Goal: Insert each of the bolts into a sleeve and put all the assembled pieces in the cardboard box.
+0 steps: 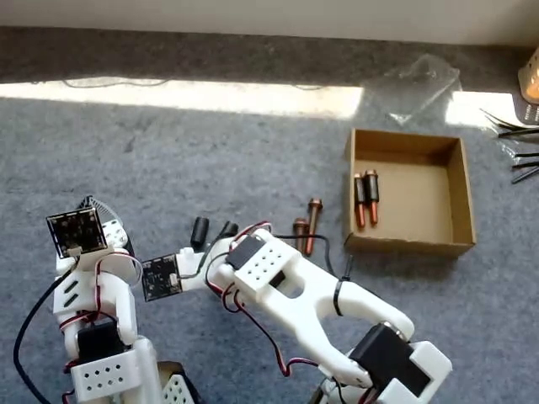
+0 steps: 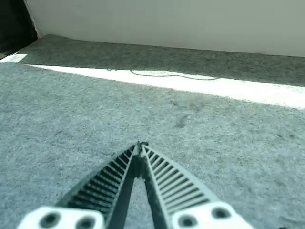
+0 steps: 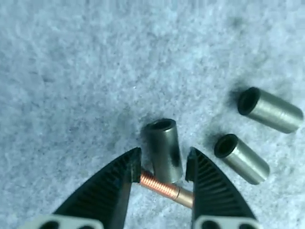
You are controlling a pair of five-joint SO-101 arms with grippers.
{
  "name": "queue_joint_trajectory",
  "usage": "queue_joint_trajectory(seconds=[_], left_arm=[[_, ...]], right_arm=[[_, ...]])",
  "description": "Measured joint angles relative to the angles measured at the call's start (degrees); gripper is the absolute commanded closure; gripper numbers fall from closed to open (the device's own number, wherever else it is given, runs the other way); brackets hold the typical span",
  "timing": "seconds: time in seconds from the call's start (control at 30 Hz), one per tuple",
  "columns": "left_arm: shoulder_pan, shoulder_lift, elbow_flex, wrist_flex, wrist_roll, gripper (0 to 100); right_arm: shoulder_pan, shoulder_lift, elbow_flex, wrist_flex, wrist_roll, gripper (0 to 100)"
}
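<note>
My right gripper (image 3: 164, 155) is open low over the grey carpet, its fingertips on either side of a dark metal sleeve (image 3: 164, 150). A copper bolt (image 3: 162, 186) lies crosswise between the fingers, just behind that sleeve. Two more sleeves (image 3: 270, 109) (image 3: 240, 159) lie off to one side. In the high view the right arm (image 1: 286, 282) stretches left from the bottom right. Two loose bolts (image 1: 308, 225) lie beside the cardboard box (image 1: 461, 202), which holds two assembled pieces (image 1: 365, 198). My left gripper (image 2: 139, 147) is shut and empty above bare carpet; its arm (image 1: 93, 261) stands at the left.
A crumpled clear plastic bag (image 1: 417, 84) lies behind the box. Thin black items (image 1: 522, 156) sit at the right edge. A sunlit strip (image 1: 210, 94) crosses the carpet at the back, with a pale wall (image 2: 167, 21) beyond.
</note>
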Motion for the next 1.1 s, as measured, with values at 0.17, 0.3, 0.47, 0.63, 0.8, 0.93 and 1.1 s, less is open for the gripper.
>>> queue_joint_trajectory(seconds=[0.17,0.3,0.47,0.63,0.8,0.93,1.1], left_arm=[[-0.62,0.00,0.00,0.00,0.00,99],[-1.93,0.00,0.00,0.00,0.00,99],[-1.93,0.00,0.00,0.00,0.00,99],[-1.93,0.00,0.00,0.00,0.00,99],[-3.52,0.00,0.00,0.00,0.00,99],[-5.71,0.00,0.00,0.00,0.00,99],[-5.71,0.00,0.00,0.00,0.00,99]], right_arm=[[-0.18,2.64,0.18,-1.67,0.00,86.1],[0.00,5.71,0.18,-2.37,0.00,86.1],[0.09,7.21,0.00,-2.55,0.00,86.1],[0.09,7.65,-0.09,-2.55,0.00,87.5],[0.18,7.74,-0.09,-2.55,0.00,91.1],[0.18,7.74,-0.09,-2.64,0.00,94.3],[0.26,7.82,-0.44,-2.99,0.00,99.3]])
